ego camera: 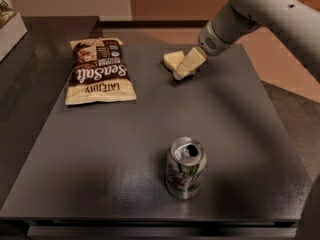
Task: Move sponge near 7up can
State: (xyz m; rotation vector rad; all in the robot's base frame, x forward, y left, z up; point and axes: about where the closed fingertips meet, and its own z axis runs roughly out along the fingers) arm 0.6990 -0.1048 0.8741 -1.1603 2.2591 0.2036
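End effector (pixel 186 67) is at the right edge of the small pale yellow sponge (pixel 171 59), grip unreadable; the silver aluminium 7up can (pixel 185 168) stands well apart, frontward.

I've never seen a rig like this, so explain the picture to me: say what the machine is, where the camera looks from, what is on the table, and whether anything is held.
The pale grey tube coming in from the top right is a robot arm. At its end is the gripper, the part that grasps things.

There is only one camera. It looks down on the dark table from the near edge. The picture does not show what the camera is mounted on.

Three things are on the table. A chip bag lies flat at the far left, a small yellow sponge sits at the far middle, and an opened 7up can stands upright near the front.

The gripper is at the sponge's right side. Whether it has taken hold cannot be told. The sponge rests on the table, far from the can.
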